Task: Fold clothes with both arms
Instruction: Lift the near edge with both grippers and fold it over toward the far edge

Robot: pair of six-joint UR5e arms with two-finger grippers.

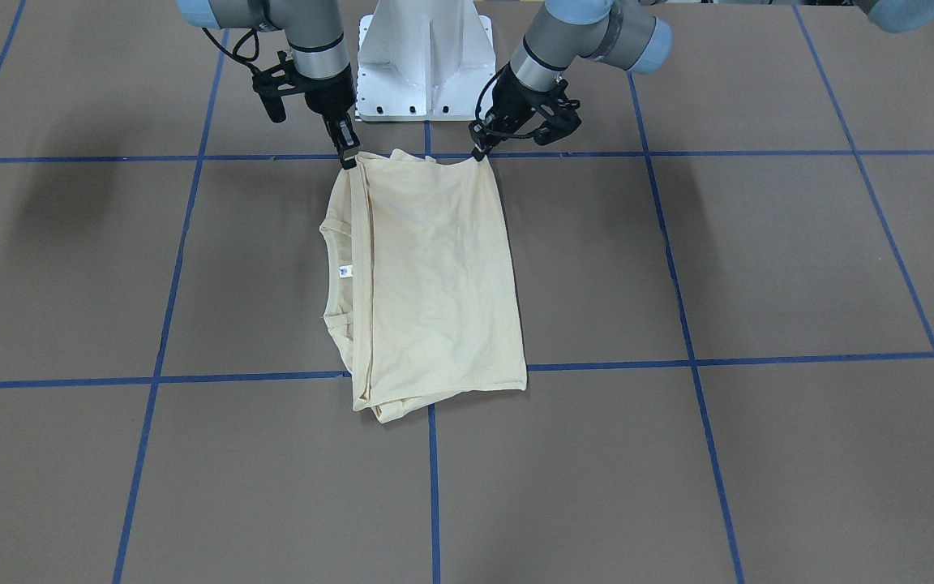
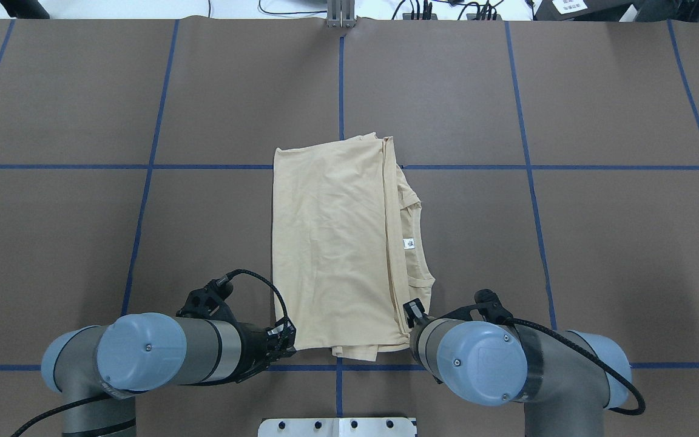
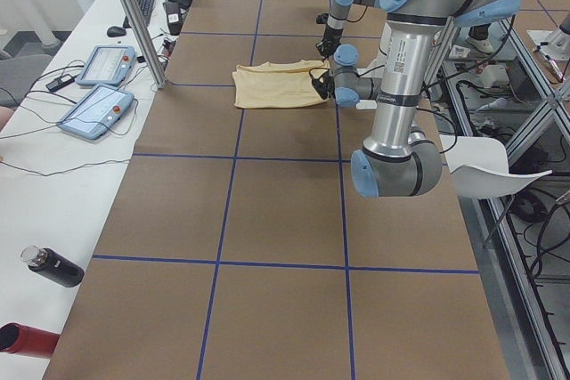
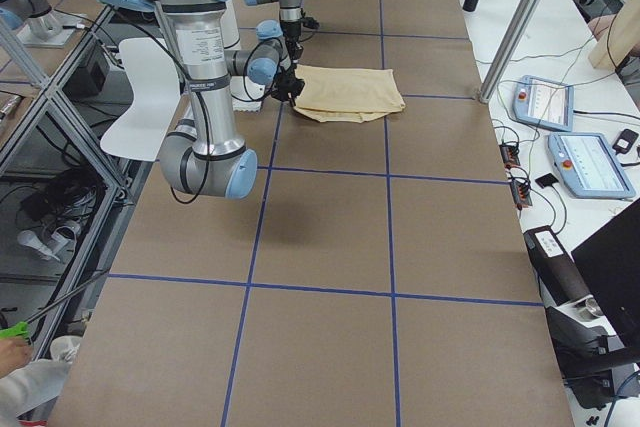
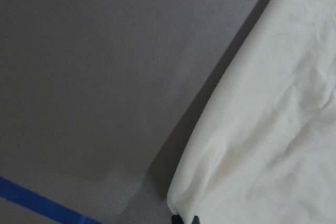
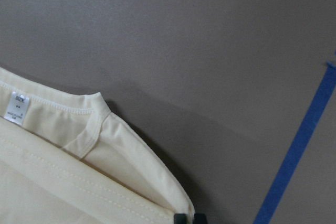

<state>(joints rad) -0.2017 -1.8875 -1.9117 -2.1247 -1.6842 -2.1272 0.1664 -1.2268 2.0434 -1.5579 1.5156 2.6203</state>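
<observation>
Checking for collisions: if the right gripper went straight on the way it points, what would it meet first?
The right gripper points steeply down at the shirt corner it pinches, so it meets that first, then the table just beneath; the gap is unclear.

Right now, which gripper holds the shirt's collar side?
The right gripper: its corner of the T-shirt lies beside the white neck tag; the left gripper holds the plain side.

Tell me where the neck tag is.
Overhead view: the tag lies near the shirt's right edge, a little beyond the right gripper.
</observation>
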